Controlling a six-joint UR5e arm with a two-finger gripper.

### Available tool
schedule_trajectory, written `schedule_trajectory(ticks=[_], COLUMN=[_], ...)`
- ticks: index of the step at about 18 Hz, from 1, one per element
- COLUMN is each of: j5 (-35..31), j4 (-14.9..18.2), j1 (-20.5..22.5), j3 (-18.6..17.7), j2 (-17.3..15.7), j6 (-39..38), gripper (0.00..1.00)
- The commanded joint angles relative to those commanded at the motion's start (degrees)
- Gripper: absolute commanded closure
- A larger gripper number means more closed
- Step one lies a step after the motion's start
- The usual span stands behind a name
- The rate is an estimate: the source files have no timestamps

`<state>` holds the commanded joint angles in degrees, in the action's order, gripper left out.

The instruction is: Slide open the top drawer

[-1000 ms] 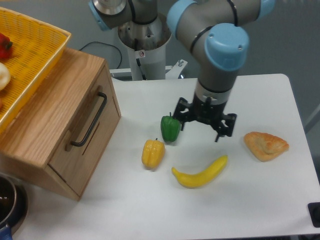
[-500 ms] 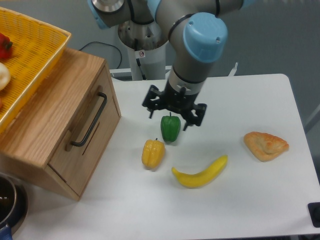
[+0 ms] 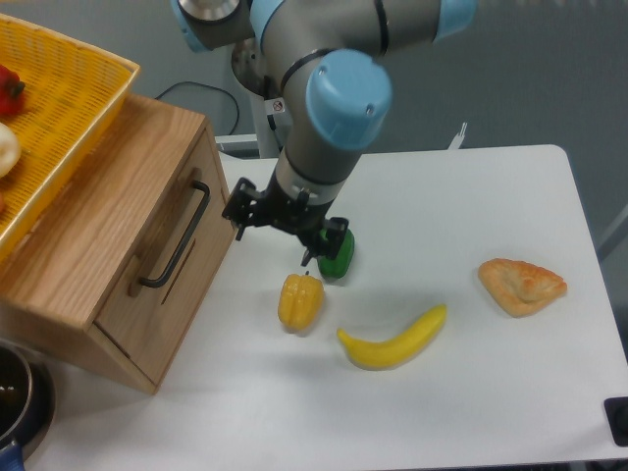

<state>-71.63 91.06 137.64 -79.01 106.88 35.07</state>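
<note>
White surface [image 3: 471, 412] carried everything, and the top drawer [image 3: 167, 260] sat shut at its left side, its black bar handle [image 3: 177, 235] facing the open middle, presumably so the arm could reach it. Just right of the drawer front hung the gripper [image 3: 283, 228], fingers parted and grasping nothing. Right of the drawer lay a green pepper [image 3: 339, 257], a yellow pepper [image 3: 300, 302] and a banana [image 3: 392, 340], apart from the handle.
</note>
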Motion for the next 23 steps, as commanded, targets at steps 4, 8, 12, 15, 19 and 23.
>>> schedule_trajectory(ticks=[4, 8, 12, 15, 19, 23], j5=[1.9, 2.3, 4.0, 4.5, 5.1, 5.2], j4=[0.3, 0.5, 0.5, 0.4, 0.3, 0.2], j1=[0.1, -0.7, -1.2, -1.8, -2.6, -3.5], j3=[0.3, -0.5, -2.4, -3.9, -4.2, -4.3], j2=[-0.6, -1.2, -2.1, -2.8, -3.2, -3.2], j6=[-0.3, -3.0, -4.0, -4.2, -5.3, -6.2], gripper=[0.00, 0.00, 0.00, 0.00, 0.00, 0.00])
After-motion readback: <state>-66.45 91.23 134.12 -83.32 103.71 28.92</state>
